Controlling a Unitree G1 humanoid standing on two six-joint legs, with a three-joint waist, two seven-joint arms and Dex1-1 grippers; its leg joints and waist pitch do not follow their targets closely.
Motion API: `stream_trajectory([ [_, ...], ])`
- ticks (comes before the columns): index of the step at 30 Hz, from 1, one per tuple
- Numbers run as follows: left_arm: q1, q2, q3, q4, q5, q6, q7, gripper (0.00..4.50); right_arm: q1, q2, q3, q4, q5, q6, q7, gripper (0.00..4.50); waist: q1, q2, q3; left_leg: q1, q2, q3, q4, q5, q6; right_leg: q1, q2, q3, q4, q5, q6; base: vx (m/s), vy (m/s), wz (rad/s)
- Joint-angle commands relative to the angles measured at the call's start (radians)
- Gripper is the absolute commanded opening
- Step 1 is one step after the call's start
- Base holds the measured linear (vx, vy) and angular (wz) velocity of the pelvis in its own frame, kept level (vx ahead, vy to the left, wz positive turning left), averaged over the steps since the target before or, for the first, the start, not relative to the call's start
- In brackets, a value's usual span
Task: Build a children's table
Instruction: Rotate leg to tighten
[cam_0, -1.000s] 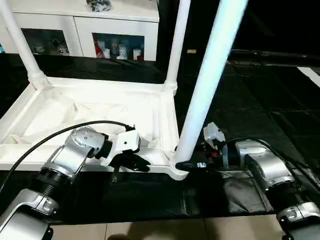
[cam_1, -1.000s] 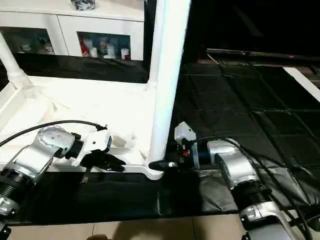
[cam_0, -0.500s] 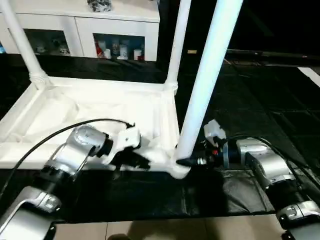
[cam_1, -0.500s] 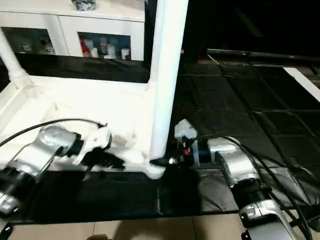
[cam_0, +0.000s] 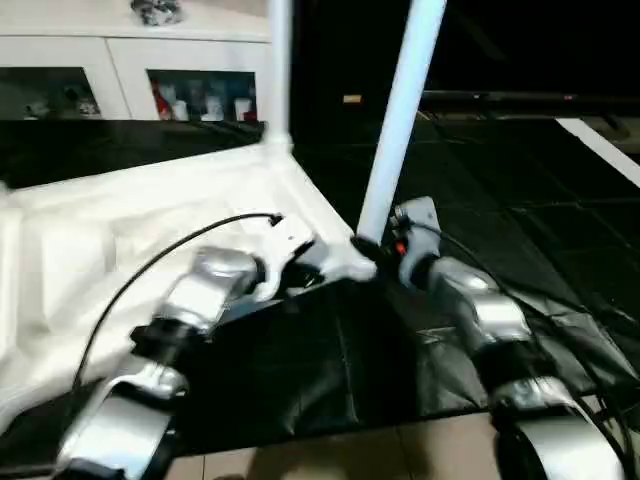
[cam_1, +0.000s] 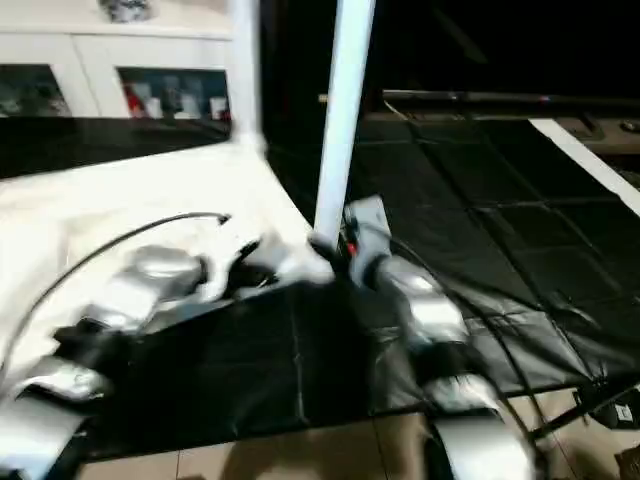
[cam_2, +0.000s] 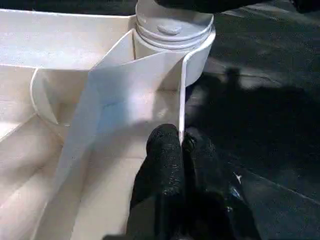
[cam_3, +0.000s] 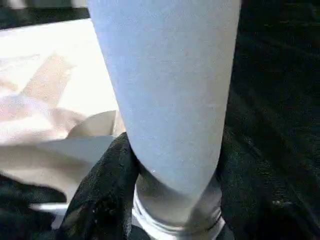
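The children's table lies upside down, its ribbed white top (cam_0: 90, 240) spread across the left. One tapered leg (cam_0: 398, 130) stands in the near right corner socket (cam_2: 172, 25), and another leg (cam_0: 279, 70) stands at the far corner. My left gripper (cam_2: 181, 142) is shut on the thin rim wall (cam_2: 150, 70) beside that near socket. My right gripper (cam_3: 172, 200) is closed around the base of the near leg (cam_3: 170, 75), one black finger (cam_3: 107, 185) pressing each side.
A white glass-door cabinet (cam_0: 120, 70) stands along the back. A black mat (cam_0: 480, 200) covers the floor under and to the right of the table, with pale tiles (cam_0: 400, 450) at the front. A black cable (cam_0: 150, 270) arcs over my left forearm.
The head views have swung. The table's near corner, with both grippers on it, has moved away, so the top lies askew. My right fingers have tightened on the leg base.
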Motion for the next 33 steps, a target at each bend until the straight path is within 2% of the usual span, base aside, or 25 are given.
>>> stream_trajectory([
  [1, -0.059, -0.07, -0.01, -0.057, -0.02, -0.033, 0.017, 0.0, 0.008, 0.106, 0.039, 0.057, 0.024, 0.032, 0.037, 2.67, 0.008, 0.013, -0.072, -0.003, 0.039, -0.014, -0.067, -0.107, 0.016, 0.062, -0.085, 0.063, -0.065, -0.138, -0.194, 0.0, 0.0, 0.0],
  [3, -0.057, -0.059, -0.019, -0.054, -0.009, -0.04, 0.011, 0.0, 0.013, 0.1, 0.033, 0.052, 0.018, 0.023, 0.05, 2.76, 0.007, 0.014, -0.071, 0.0, 0.041, -0.013, -0.068, -0.103, 0.026, 0.063, -0.084, 0.062, -0.064, -0.115, -0.205, 0.0, 0.0, 0.0],
  [5, -0.053, -0.039, -0.029, -0.047, 0.002, -0.054, -0.005, 0.0, 0.03, 0.074, 0.049, 0.043, -0.001, 0.005, 0.078, 2.89, 0.008, 0.019, -0.07, 0.001, 0.042, -0.013, -0.069, -0.117, 0.024, 0.063, -0.085, 0.062, -0.066, -0.126, -0.209, 0.0, 0.0, 0.0],
  [6, -0.051, -0.033, -0.034, -0.045, 0.007, -0.061, -0.009, 0.0, 0.034, 0.066, 0.056, 0.044, -0.005, -0.003, 0.086, 3.13, 0.008, 0.018, -0.07, 0.002, 0.042, -0.013, -0.069, -0.123, 0.024, 0.062, -0.086, 0.062, -0.067, -0.13, -0.208, 0.0, 0.0, 0.0],
  [7, -0.049, -0.024, -0.036, -0.042, 0.011, -0.068, -0.017, 0.0, 0.042, 0.054, 0.062, 0.039, -0.009, -0.009, 0.097, 3.13, 0.008, 0.018, -0.069, 0.002, 0.042, -0.013, -0.07, -0.13, 0.022, 0.064, -0.086, 0.062, -0.068, -0.135, -0.207, 0.0, 0.0, 0.0],
  [9, -0.037, 0.011, -0.045, -0.033, 0.021, -0.109, -0.05, 0.0, 0.07, 0.011, 0.076, 0.012, -0.022, -0.026, 0.151, 3.29, 0.012, 0.02, -0.069, 0.003, 0.043, -0.013, -0.07, -0.135, 0.024, 0.064, -0.086, 0.063, -0.069, -0.132, -0.202, 0.0, 0.0, 0.0],
  [11, -0.027, 0.037, -0.052, -0.031, 0.025, -0.135, -0.083, 0.0, 0.09, -0.018, 0.079, -0.017, -0.025, -0.034, 0.192, 3.52, 0.013, 0.018, -0.069, 0.001, 0.042, -0.014, -0.07, -0.127, 0.027, 0.066, -0.085, 0.063, -0.067, -0.116, -0.204, 0.0, 0.0, 0.0],
  [12, -0.01, 0.074, -0.058, -0.033, 0.021, -0.171, -0.139, 0.0, 0.12, -0.068, 0.092, -0.066, -0.027, -0.047, 0.259, 3.57, 0.014, 0.02, -0.069, 0.002, 0.041, -0.014, -0.07, -0.129, 0.03, 0.067, -0.084, 0.062, -0.068, -0.12, -0.201, 0.0, 0.0, 0.0],
  [14, -0.002, 0.09, -0.059, -0.036, 0.016, -0.187, -0.169, 0.0, 0.135, -0.094, 0.099, -0.091, -0.028, -0.056, 0.298, 3.63, 0.016, 0.018, -0.068, 0.002, 0.042, -0.013, -0.069, -0.142, 0.036, 0.067, -0.086, 0.063, -0.071, -0.137, -0.197, 0.0, 0.0, 0.0],
  [15, 0.019, 0.128, -0.065, -0.049, 0.003, -0.232, -0.246, 0.0, 0.161, -0.153, 0.105, -0.141, -0.021, -0.07, 0.377, 3.74, 0.018, 0.018, -0.068, 0.002, 0.043, -0.015, -0.071, -0.14, 0.033, 0.068, -0.085, 0.062, -0.072, -0.143, -0.196, 0.0, 0.0, 0.0],
  [17, 0.037, 0.161, -0.074, -0.063, -0.008, -0.287, -0.317, 0.0, 0.181, -0.204, 0.103, -0.186, -0.004, -0.072, 0.453, 3.97, 0.019, 0.016, -0.065, 0.001, 0.043, -0.014, -0.071, -0.16, 0.042, 0.068, -0.087, 0.062, -0.075, -0.176, -0.19, 0.0, 0.0, 0.0],
  [18, 0.052, 0.188, -0.084, -0.078, -0.021, -0.318, -0.382, 0.0, 0.196, -0.241, 0.098, -0.231, 0.029, -0.061, 0.531, 4.03, 0.019, 0.017, -0.066, 0.003, 0.047, -0.014, -0.071, -0.163, 0.041, 0.065, -0.088, 0.063, -0.075, -0.18, -0.191, 0.0, 0.0, 0.0],
  [21, 0.063, 0.21, -0.093, -0.088, -0.04, -0.342, -0.446, 0.0, 0.208, -0.276, 0.1, -0.274, 0.065, -0.037, 0.606, 4.2, 0.029, 0.021, -0.063, 0.006, 0.049, -0.01, -0.071, -0.16, 0.05, 0.061, -0.083, 0.062, -0.073, -0.178, -0.201, 0.0, 0.0, 0.0],
  [23, 0.068, 0.231, -0.1, -0.095, -0.057, -0.343, -0.503, 0.0, 0.228, -0.324, 0.128, -0.334, 0.098, -0.01, 0.714, 4.2, 0.04, 0.023, -0.064, 0.01, 0.052, -0.009, -0.07, -0.17, 0.05, 0.06, -0.083, 0.062, -0.072, -0.186, -0.203, 0.0, 0.0, 0.0],
  [27, 0.073, 0.268, -0.126, -0.096, -0.059, -0.366, -0.598, 0.0, 0.234, -0.367, 0.168, -0.364, 0.106, 0.004, 0.832, 4.2, 0.057, 0.023, -0.065, 0.008, 0.054, -0.009, -0.07, -0.156, 0.047, 0.056, -0.087, 0.063, -0.068, -0.167, -0.212, 0.0, 0.0, 0.0],
  [28, 0.073, 0.278, -0.135, -0.094, -0.057, -0.377, -0.629, 0.0, 0.229, -0.374, 0.184, -0.363, 0.102, 0.009, 0.865, 4.2, 0.058, 0.02, -0.063, 0.007, 0.052, -0.008, -0.07, -0.164, 0.045, 0.056, -0.086, 0.062, -0.07, -0.18, -0.211, 0.0, 0.0, 0.0],
  [30, 0.075, 0.279, -0.139, -0.098, -0.058, -0.38, -0.642, 0.0, 0.224, -0.373, 0.196, -0.358, 0.096, 0.005, 0.88, 4.2, 0.062, 0.022, -0.062, 0.009, 0.052, -0.009, -0.072, -0.182, 0.031, 0.055, -0.088, 0.061, -0.075, -0.232, -0.197, 0.0, 0.0, 0.0],
  [33, 0.075, 0.273, -0.147, -0.112, -0.066, -0.381, -0.665, 0.0, 0.196, -0.354, 0.225, -0.323, 0.078, 0.004, 0.888, 3.86, 0.062, 0.02, -0.062, 0.009, 0.052, -0.012, -0.074, -0.188, 0.018, 0.055, -0.089, 0.061, -0.075, -0.252, -0.192, 0.0, 0.0, 0.0],
])
